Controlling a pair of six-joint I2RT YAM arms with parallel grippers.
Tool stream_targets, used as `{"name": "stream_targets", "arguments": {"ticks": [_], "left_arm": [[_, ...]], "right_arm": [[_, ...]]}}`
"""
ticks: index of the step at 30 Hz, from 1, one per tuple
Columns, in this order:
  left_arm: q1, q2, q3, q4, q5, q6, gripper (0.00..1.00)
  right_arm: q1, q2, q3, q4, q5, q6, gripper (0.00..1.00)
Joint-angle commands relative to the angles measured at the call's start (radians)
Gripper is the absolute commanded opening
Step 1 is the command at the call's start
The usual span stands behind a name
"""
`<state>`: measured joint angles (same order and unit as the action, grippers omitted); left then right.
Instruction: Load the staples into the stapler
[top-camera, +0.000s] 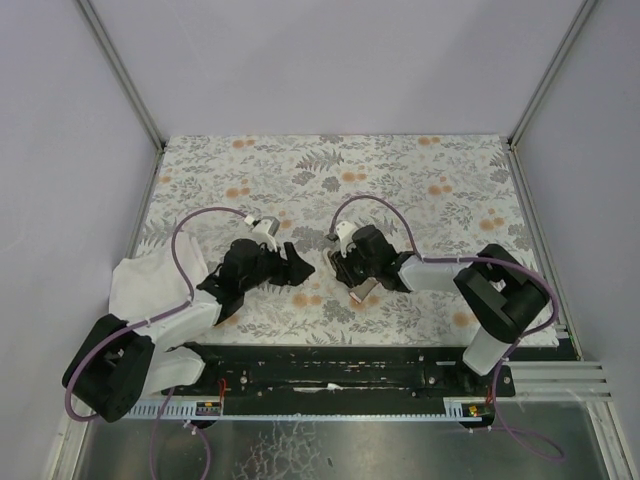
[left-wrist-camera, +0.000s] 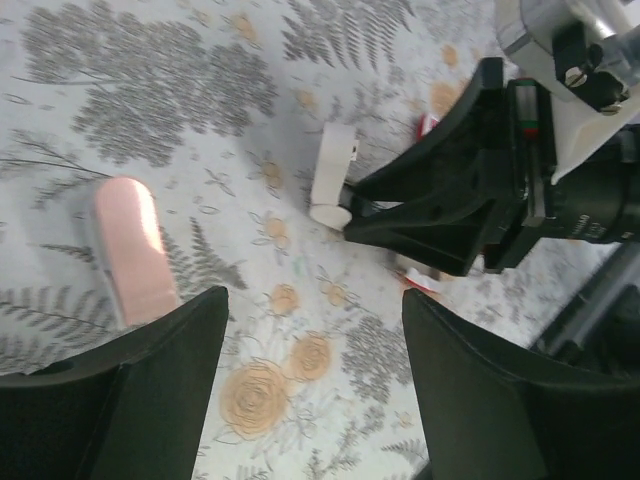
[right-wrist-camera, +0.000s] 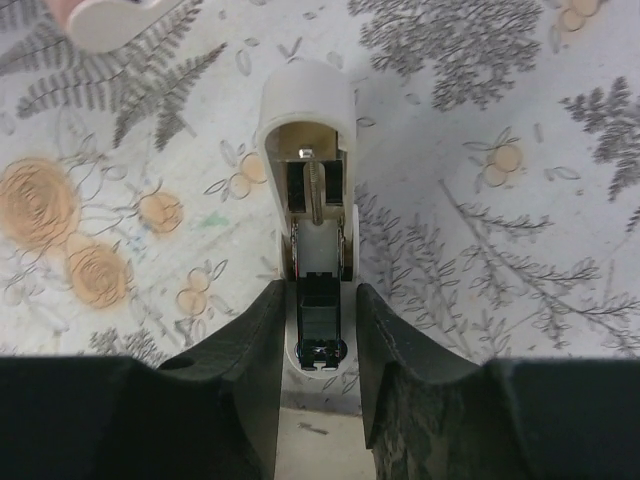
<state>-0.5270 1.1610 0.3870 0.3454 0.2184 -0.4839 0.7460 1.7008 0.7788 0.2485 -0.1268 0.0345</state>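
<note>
Jaws on your right gripper (right-wrist-camera: 320, 300) are narrow, pinched on the white stapler (right-wrist-camera: 308, 130). It lies lengthwise between them with its top swung open, so you look into the hollow cap and the metal channel. Jaws on your left gripper (left-wrist-camera: 312, 305) stand wide and hold nothing. They hang over the floral bench (left-wrist-camera: 180, 90), facing your right gripper. To their left in the left wrist view, the slim salmon-pink bar (left-wrist-camera: 130, 250) lies flat on the bench. The stapler's white end pokes out of the right jaws toward your left gripper. Thin red edges (left-wrist-camera: 428, 124) show around the right gripper, mostly hidden; you cannot tell whether they belong to the staple box. From above, both grippers sit near the bench's middle, close but apart.
</note>
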Motion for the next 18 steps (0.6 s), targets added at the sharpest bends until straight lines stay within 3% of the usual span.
{"name": "stream_targets", "arguments": {"ticks": [1, 7, 13, 18], "left_arm": [[0.007, 0.001, -0.003, 0.095, 0.150, -0.072, 0.69], [0.016, -0.059, -0.024, 0.089, 0.069, -0.226, 0.64], [0.014, -0.011, 0.000, 0.209, 0.235, -0.248, 0.69], [0.015, 0.023, 0.049, 0.135, 0.201, -0.224, 0.48]], "right_arm": [[0.004, -0.094, -0.071, 0.083, -0.122, -0.021, 0.13], [0.005, -0.264, -0.188, 0.139, -0.211, -0.008, 0.12], [0.016, -0.330, -0.218, 0.118, -0.253, -0.011, 0.10], [0.051, -0.337, -0.225, 0.129, -0.239, -0.014, 0.09]]}}
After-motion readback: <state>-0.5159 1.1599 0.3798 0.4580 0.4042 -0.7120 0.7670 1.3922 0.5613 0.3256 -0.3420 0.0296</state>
